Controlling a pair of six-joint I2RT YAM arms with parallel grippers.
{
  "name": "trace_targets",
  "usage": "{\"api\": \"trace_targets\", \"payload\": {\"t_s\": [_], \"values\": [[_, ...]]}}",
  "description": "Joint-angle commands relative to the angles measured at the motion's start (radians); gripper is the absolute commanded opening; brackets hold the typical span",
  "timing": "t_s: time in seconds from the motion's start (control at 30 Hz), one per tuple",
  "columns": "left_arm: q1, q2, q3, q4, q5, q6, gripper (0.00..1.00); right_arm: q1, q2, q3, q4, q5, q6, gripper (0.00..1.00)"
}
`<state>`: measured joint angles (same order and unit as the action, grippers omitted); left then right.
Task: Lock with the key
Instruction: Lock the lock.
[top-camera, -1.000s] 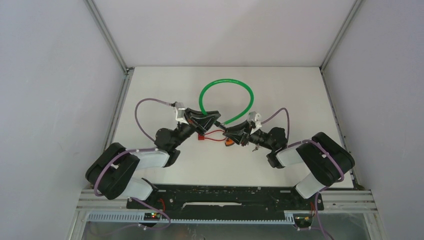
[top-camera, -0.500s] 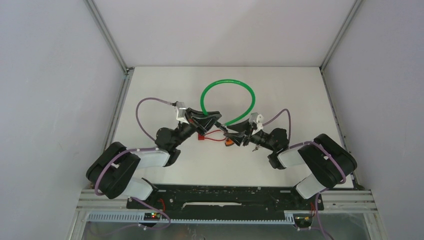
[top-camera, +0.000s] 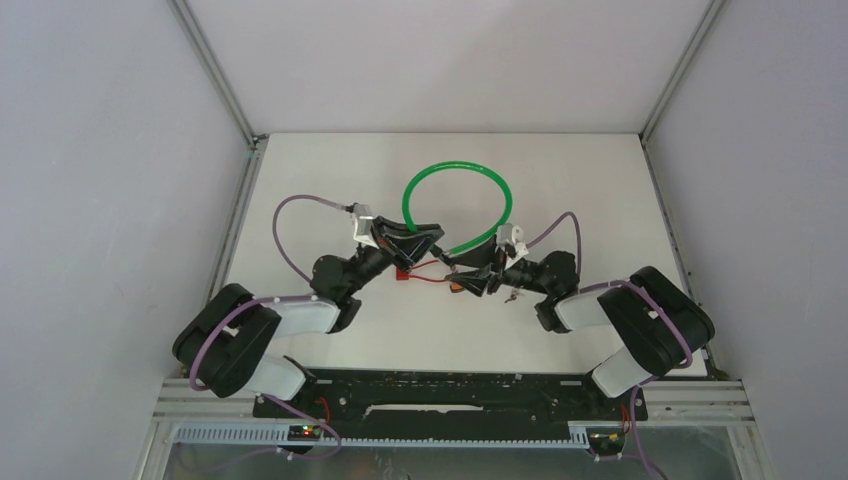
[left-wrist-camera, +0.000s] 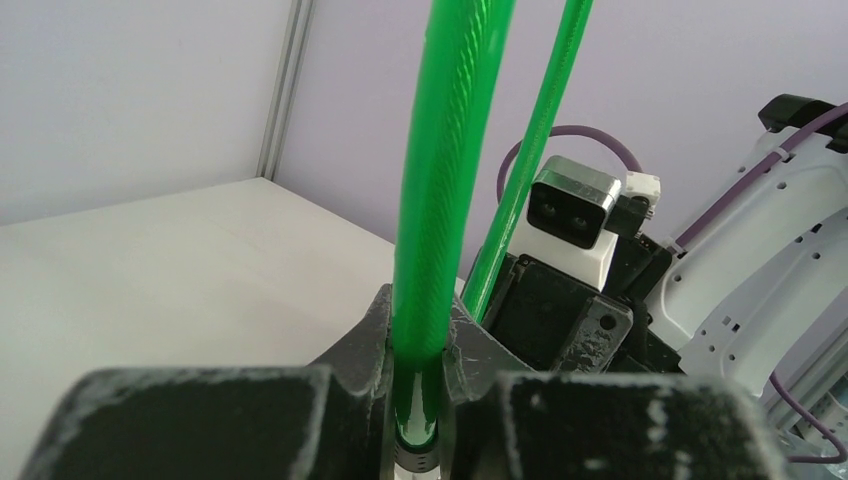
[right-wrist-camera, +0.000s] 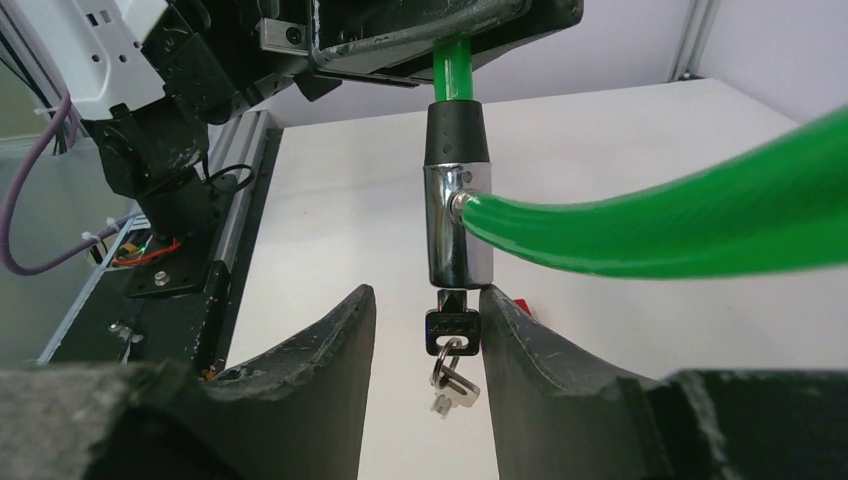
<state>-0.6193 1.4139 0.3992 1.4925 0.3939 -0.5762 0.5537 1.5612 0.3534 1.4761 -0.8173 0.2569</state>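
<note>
A green cable lock (top-camera: 455, 170) loops over the white table. My left gripper (top-camera: 415, 240) is shut on the cable just above the lock's black collar, and the cable (left-wrist-camera: 440, 200) runs up between its fingers (left-wrist-camera: 418, 330). From that grip the chrome lock barrel (right-wrist-camera: 457, 225) hangs upright. A black-headed key (right-wrist-camera: 452, 332) is pushed into the barrel's lower end, and a ring with a spare key (right-wrist-camera: 455, 385) dangles under it. My right gripper (right-wrist-camera: 428, 300) stands open around the key head, with its right finger close beside the head and its left finger apart.
A small red tag (top-camera: 403, 274) with a red wire lies on the table under the grippers, next to an orange piece (top-camera: 457, 285). The right wrist's camera housing (left-wrist-camera: 570, 205) sits close behind the cable. White walls enclose the table (top-camera: 600, 200).
The right gripper's jaws have spread apart and let go of the key head, and its wrist has shifted slightly. The left gripper has kept hold of the cable.
</note>
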Motion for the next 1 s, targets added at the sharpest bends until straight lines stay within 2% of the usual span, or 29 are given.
{"api": "trace_targets", "payload": {"t_s": [0.0, 0.23, 0.97], "values": [[-0.002, -0.015, 0.028, 0.102, -0.002, -0.001, 0.00, -0.022, -0.020, 0.025, 0.048, -0.035, 0.017, 0.45], [0.000, -0.021, 0.021, 0.101, -0.007, 0.002, 0.00, -0.079, -0.026, 0.000, 0.048, 0.019, 0.034, 0.42], [0.000, -0.008, 0.038, 0.102, 0.016, -0.010, 0.00, -0.071, 0.060, 0.042, 0.048, 0.012, 0.066, 0.38]]}}
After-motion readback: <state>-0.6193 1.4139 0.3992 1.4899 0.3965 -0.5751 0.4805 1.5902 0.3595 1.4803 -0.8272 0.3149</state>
